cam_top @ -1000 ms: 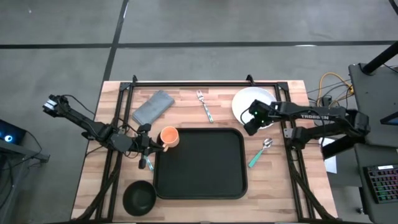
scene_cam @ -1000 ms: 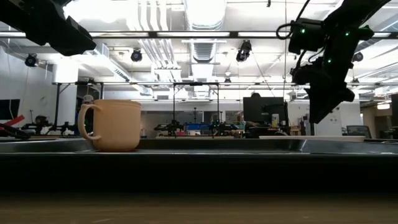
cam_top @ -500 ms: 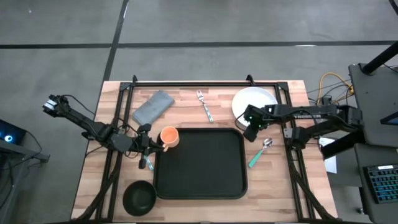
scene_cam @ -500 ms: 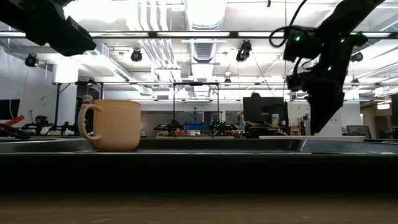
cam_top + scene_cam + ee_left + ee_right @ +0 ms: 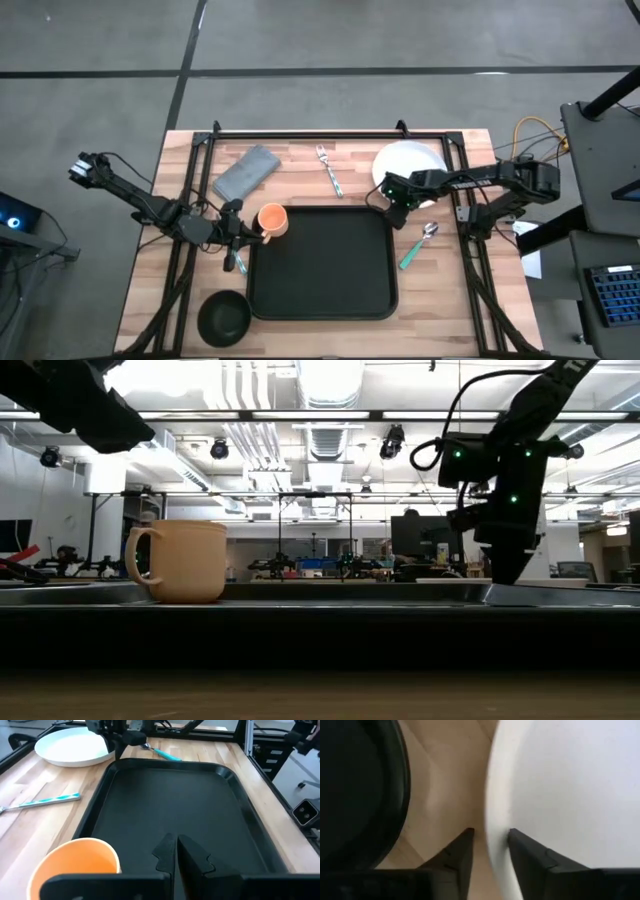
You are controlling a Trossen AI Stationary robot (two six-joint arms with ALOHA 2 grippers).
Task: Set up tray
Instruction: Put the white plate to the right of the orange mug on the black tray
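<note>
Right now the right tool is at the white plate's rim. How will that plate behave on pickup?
The white plate looks rigid, so it likely won't flex. Its smooth surface may slip between the fingers straddling the rim. The right tool sits at the edge nearest the tray, so the far side will probably droop. It could chip if dropped.

I am seeing the tray (image 5: 320, 262) lying in the middle of the table (image 5: 300, 150). The mug (image 5: 272, 220) is standing in its far left corner. The plate (image 5: 410, 165) is lying beyond its far right corner, the fork (image 5: 329, 170) and napkin (image 5: 246, 171) behind it, the spoon (image 5: 418, 245) to its right, the bowl (image 5: 223, 317) near its front left corner.
</note>
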